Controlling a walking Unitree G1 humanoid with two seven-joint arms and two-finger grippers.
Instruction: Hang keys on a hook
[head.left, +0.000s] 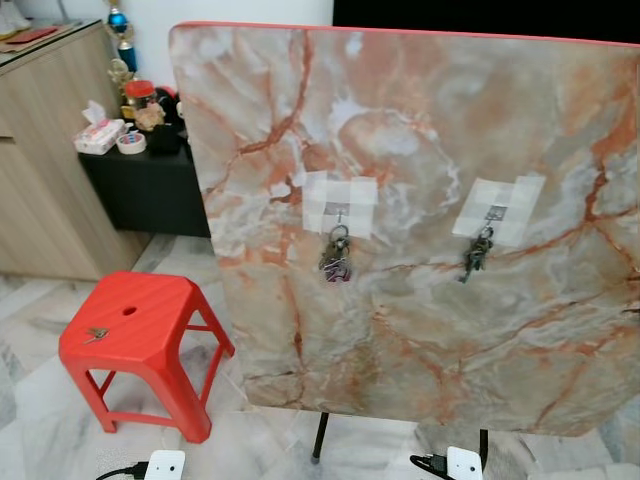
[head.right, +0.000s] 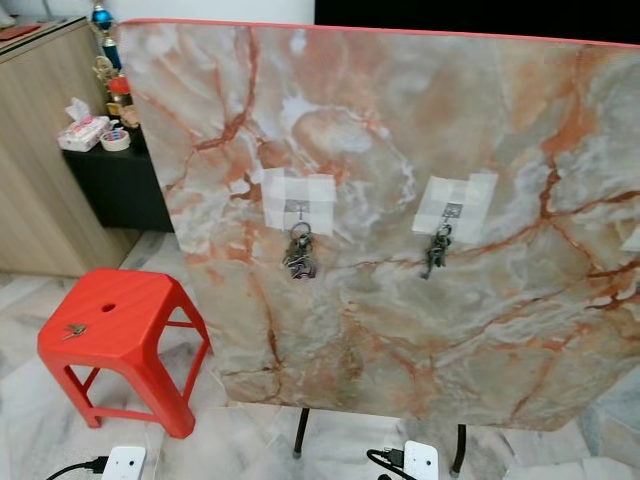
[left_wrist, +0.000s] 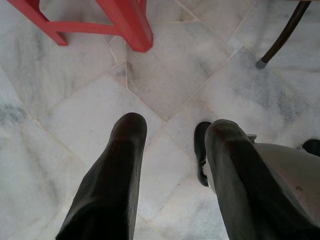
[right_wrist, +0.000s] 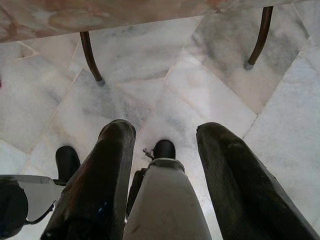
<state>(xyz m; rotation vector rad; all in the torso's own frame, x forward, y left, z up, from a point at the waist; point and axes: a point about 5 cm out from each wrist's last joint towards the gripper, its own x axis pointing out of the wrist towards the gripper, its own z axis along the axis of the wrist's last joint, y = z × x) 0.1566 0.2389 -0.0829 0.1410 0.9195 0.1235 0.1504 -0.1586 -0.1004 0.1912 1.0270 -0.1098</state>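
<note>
An upright marble-patterned board (head.left: 420, 130) carries two taped hooks. A bunch of keys (head.left: 336, 256) hangs from the left hook (head.left: 339, 211). Another bunch (head.left: 476, 254) hangs from the right hook (head.left: 497, 212). A small key (head.left: 97, 335) lies on the red stool (head.left: 150, 315) to the left of the board. My left gripper (left_wrist: 170, 130) hangs open over the marble floor near a stool leg, nothing between its fingers. My right gripper (right_wrist: 165, 132) is open too, pointing down at the floor beside the board's black legs (right_wrist: 90, 57).
A wooden cabinet (head.left: 40, 150) and a low black shelf (head.left: 150, 180) with a tissue pack, tape and jars stand at the far left. Two white parts of my arms, with cables, show before the board.
</note>
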